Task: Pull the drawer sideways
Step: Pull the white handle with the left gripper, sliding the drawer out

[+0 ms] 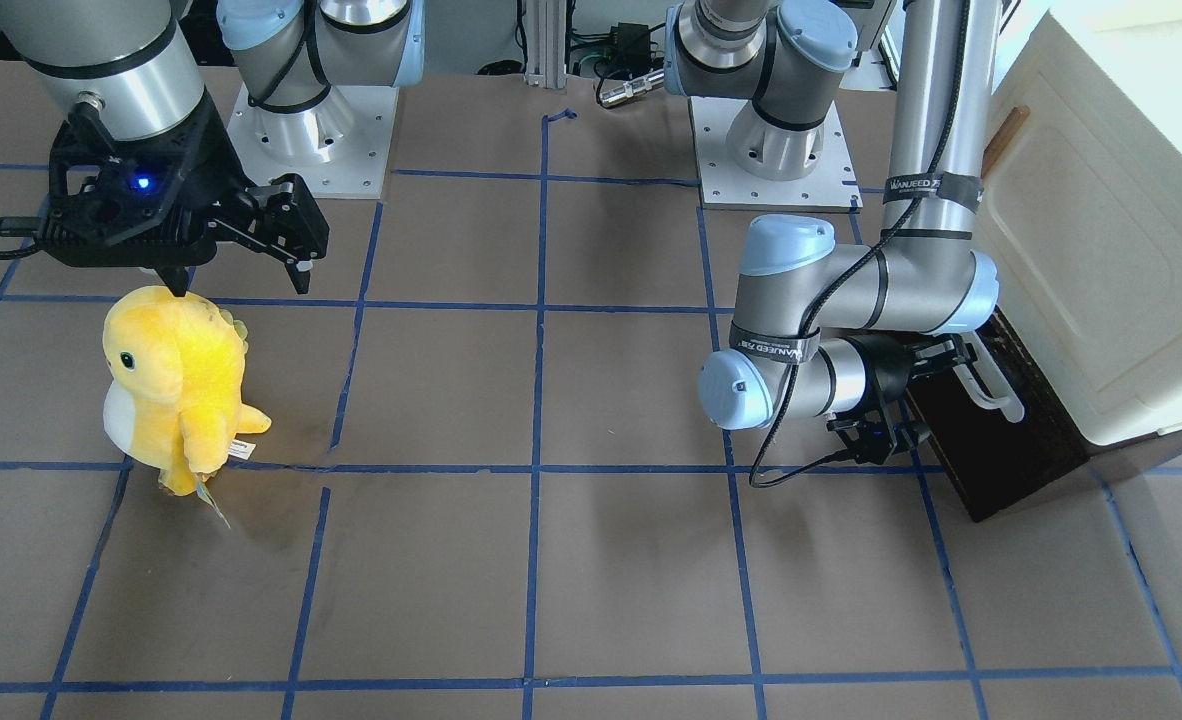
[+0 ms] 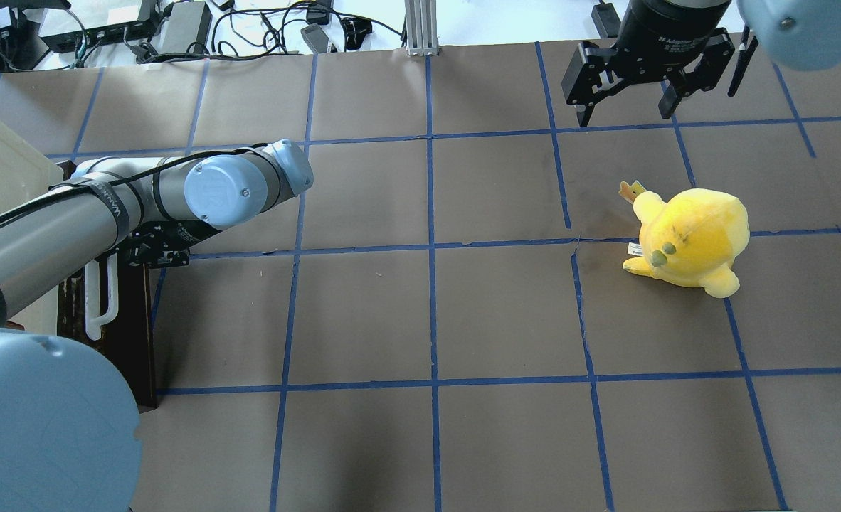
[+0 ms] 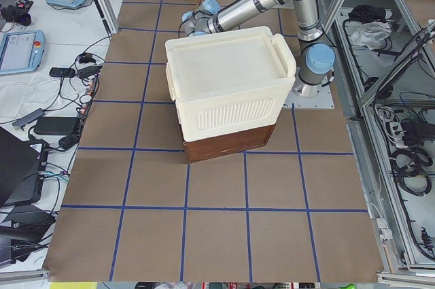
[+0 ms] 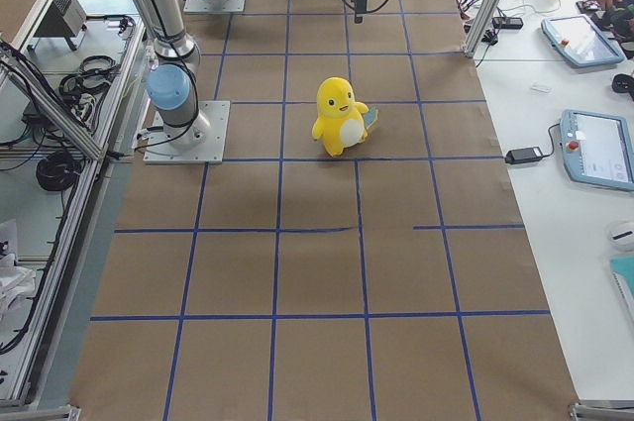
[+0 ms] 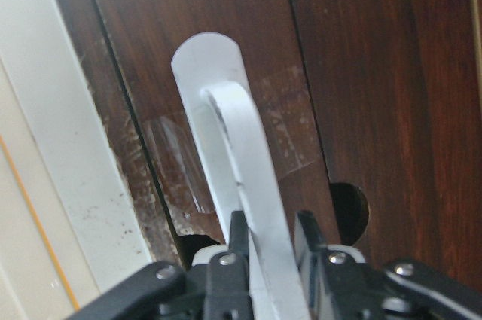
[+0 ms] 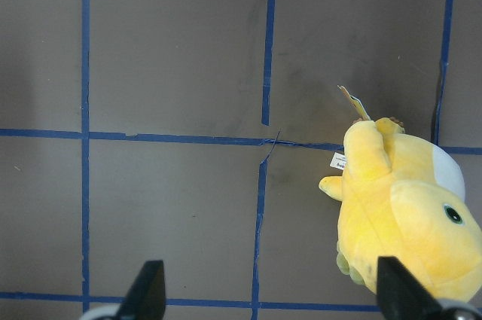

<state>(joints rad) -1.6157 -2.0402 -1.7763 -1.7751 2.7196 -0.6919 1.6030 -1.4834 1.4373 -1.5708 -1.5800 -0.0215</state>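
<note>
The drawer's dark brown front (image 1: 1011, 450) sits at the base of the cream cabinet (image 1: 1101, 250) at the table's end on my left. Its long white bar handle (image 1: 996, 385) runs along the front. My left gripper (image 1: 936, 365) is closing on this handle. The left wrist view shows the handle (image 5: 241, 177) between the two black fingers (image 5: 237, 241), against the brown front (image 5: 361, 71). In the overhead view the handle (image 2: 100, 299) shows beside the left gripper (image 2: 143, 249). My right gripper (image 2: 625, 107) is open and empty, held above the table far from the drawer.
A yellow plush toy (image 2: 691, 238) stands on the brown table on my right side, just below the right gripper (image 1: 241, 275); it also shows in the right wrist view (image 6: 407, 214). The cabinet has a cream panelled door (image 1: 1081, 200).
</note>
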